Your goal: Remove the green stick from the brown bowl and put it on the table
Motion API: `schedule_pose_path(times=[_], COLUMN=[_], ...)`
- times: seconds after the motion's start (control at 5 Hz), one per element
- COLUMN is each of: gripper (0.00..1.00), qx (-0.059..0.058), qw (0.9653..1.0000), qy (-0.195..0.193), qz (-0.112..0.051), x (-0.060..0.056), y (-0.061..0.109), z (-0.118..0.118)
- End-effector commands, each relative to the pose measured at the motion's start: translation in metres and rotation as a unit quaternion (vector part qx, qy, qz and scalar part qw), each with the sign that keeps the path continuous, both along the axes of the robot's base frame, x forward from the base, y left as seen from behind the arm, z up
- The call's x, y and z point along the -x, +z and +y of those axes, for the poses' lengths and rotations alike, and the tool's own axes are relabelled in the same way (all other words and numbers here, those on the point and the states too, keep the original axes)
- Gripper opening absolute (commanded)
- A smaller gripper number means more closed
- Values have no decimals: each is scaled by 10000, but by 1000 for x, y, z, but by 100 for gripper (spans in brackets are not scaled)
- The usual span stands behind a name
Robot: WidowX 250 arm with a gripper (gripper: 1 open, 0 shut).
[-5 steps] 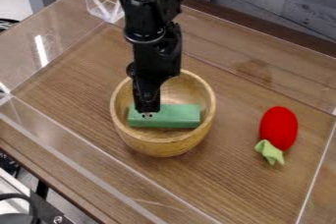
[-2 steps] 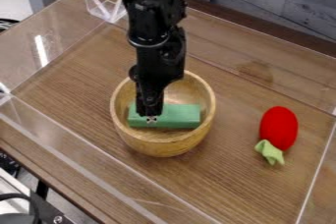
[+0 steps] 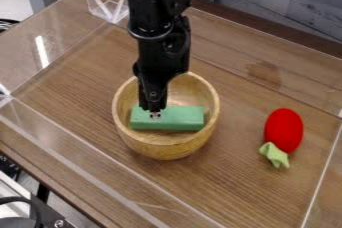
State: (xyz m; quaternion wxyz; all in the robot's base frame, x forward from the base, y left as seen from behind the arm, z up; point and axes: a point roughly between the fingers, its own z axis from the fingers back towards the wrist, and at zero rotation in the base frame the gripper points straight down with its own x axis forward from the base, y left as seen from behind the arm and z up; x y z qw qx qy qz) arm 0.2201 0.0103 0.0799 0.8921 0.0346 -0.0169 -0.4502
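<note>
The green stick lies flat inside the brown bowl, which stands on the table near its middle. My black arm comes straight down from above into the bowl. The gripper has its narrow fingers drawn together on the left part of the stick, at its upper edge, and looks shut on it. The stick still rests in the bowl, and its left end is partly covered by the fingers.
A red strawberry-like toy with a green stem lies on the wood to the right of the bowl. Clear acrylic walls edge the tabletop on all sides.
The fingers have come together on the stick inside the bowl. The arm has shifted slightly; the stick and bowl stay about where they were.
</note>
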Motion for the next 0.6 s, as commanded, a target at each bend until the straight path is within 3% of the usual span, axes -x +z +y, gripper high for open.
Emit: schedule_pose_path(times=[0.0,0.2,0.4], gripper=[100,0,0], qx=[-25,-46,-55], qw=[9998,9997,9996], qy=[-163,-199,-265], qz=[-67,-136,-126], x=[-2,-2,-1], y=[-3,3,0], z=[-2,-5,-6])
